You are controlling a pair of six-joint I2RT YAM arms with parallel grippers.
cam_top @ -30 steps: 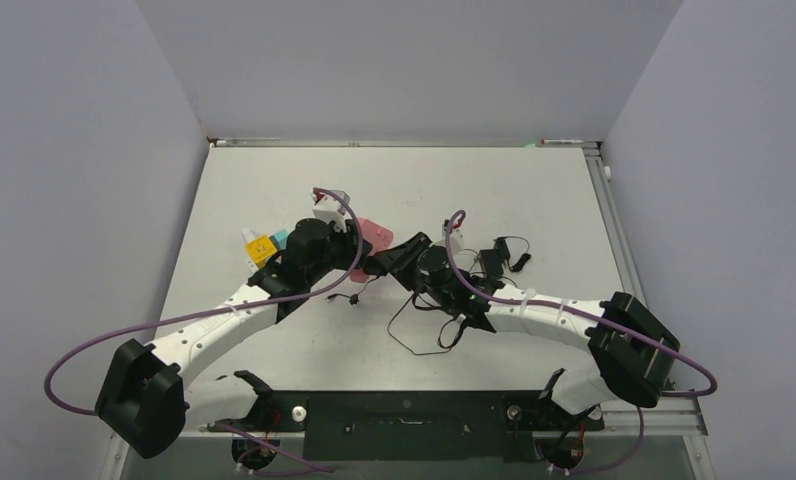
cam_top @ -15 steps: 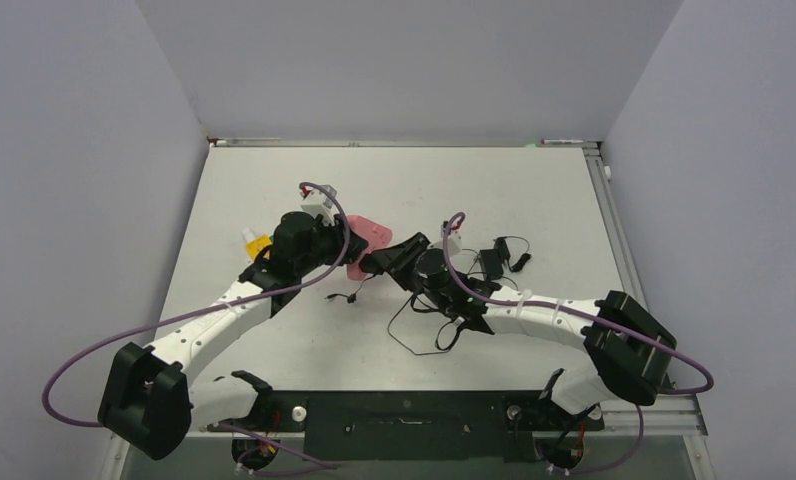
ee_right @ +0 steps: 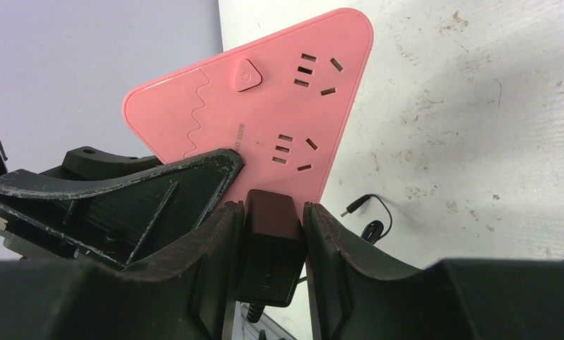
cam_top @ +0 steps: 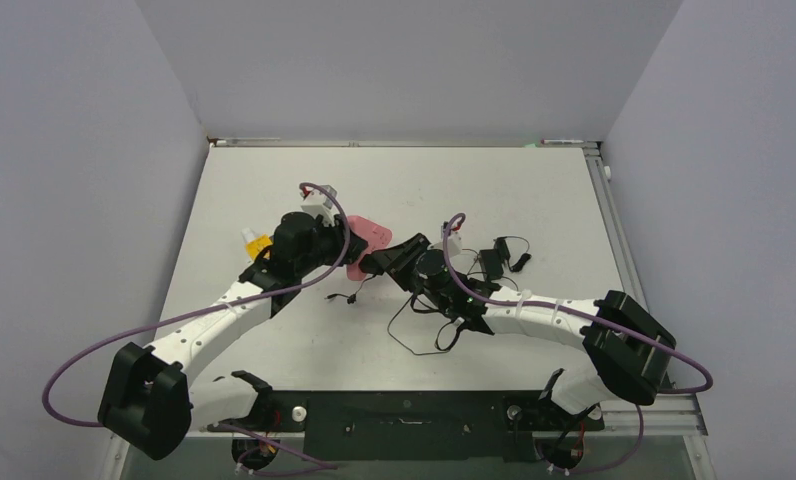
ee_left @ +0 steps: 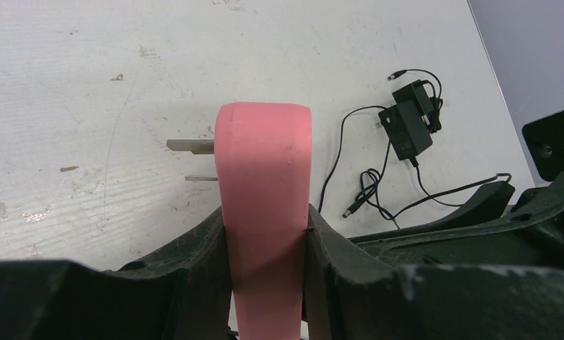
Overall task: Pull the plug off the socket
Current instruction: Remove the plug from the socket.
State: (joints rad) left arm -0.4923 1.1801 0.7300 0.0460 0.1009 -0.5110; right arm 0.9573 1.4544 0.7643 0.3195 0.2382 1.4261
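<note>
White table point(cam_top: 534, 200), mid-frame: left gripper point(ee_left: 265, 216) has shifted slightly left over the last second and now holds, jaws clamped on the pink triangular plastic socket block point(ee_right: 265, 106). Right gripper point(ee_right: 273, 212) jaws are closed on the black plug point(ee_right: 268, 244). Plug looks still seated at the block's lower edge, so not pulled yet.

Pink socket block point(ee_right: 265, 106): one, centre. Outlet groups point(ee_right: 314, 71) on face: two. Power button point(ee_right: 248, 74): one. Black plug point(ee_right: 268, 248): one, bottom centre. Loose black adapters point(ee_left: 405, 131): two, upper right. Yellow item point(cam_top: 257, 241): one, left of centre. Grippers: left gripper point(ee_left: 265, 212), right gripper point(ee_right: 272, 207), two.
</note>
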